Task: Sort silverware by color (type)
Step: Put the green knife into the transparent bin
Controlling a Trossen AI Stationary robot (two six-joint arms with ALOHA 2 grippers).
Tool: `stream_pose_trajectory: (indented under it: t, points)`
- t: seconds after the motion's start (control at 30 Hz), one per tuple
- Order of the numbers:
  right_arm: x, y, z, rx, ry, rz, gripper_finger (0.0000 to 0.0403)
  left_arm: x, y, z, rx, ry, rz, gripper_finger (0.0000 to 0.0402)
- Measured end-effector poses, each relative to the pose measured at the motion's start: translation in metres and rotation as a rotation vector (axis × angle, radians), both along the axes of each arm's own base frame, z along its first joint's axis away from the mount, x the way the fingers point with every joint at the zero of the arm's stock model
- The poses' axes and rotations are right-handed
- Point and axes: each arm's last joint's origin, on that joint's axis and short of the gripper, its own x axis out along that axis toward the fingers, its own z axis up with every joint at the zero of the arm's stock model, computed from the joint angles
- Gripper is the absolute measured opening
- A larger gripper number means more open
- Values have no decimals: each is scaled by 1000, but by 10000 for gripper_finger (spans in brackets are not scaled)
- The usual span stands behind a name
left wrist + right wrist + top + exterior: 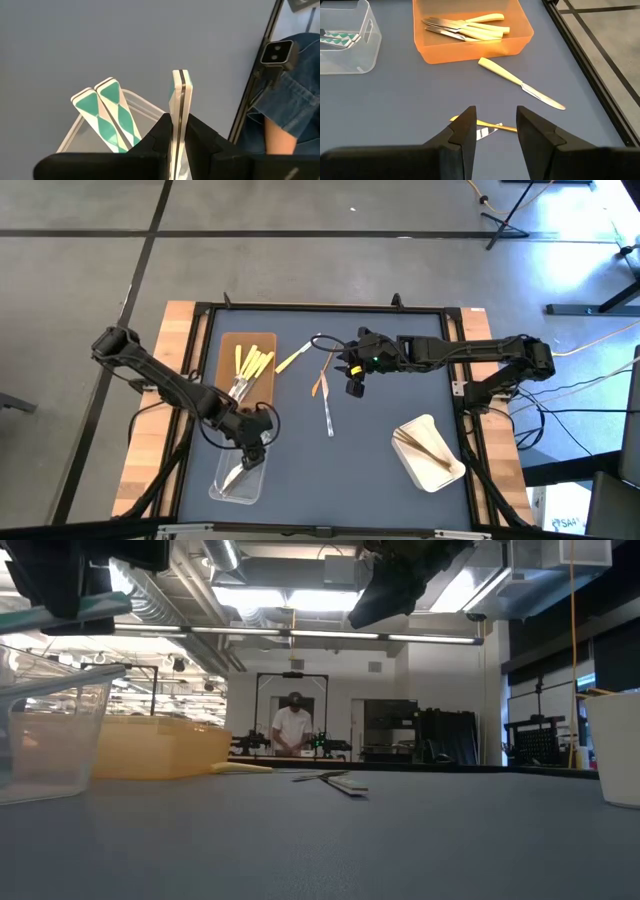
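- Right wrist view shows the right gripper (494, 131) with its fingers apart and nothing between them, pointing down at the tabletop (395, 110).
- Directly under that gap lies a thin yellow-handled piece (492, 125), its long axis running across the opening between the two fingers, with a teal-patterned knife's blade touching or overlapping it; I judge this crossed pair to be the right arm's next pick.
- Beyond it, toward the orange tray (470, 50), a pale yellow knife (520, 82) lies loose on the table, slanted, handle end nearest the tray.
- The orange tray already holds several yellow-handled utensils (467, 27).
- High view places the right gripper (354, 375) near the middle of the table, just beside the loose pieces (325, 395), and much nearer to them than the left arm is.
- The left gripper (252, 448) hangs over the clear tray (225, 490) near the table's front-left corner, fingers clamped on a teal-patterned utensil (179, 100) standing on edge between them.
- Two more teal-patterned handles (107, 117) lie inside that clear tray.
- A white tray (445, 470) holding wooden pieces sits toward the front-right corner.
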Motion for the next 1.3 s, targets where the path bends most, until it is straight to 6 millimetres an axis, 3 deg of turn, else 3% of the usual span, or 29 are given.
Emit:
stream_pose_trajectory:
  t: [0.83,1.3]
  points:
    - [0,0,0,1,1,0,127,0,0,-3,66,-11,25,30]
    - [0,0,0,1,0,-1,127,4,-2,-16,101,52,24,30]
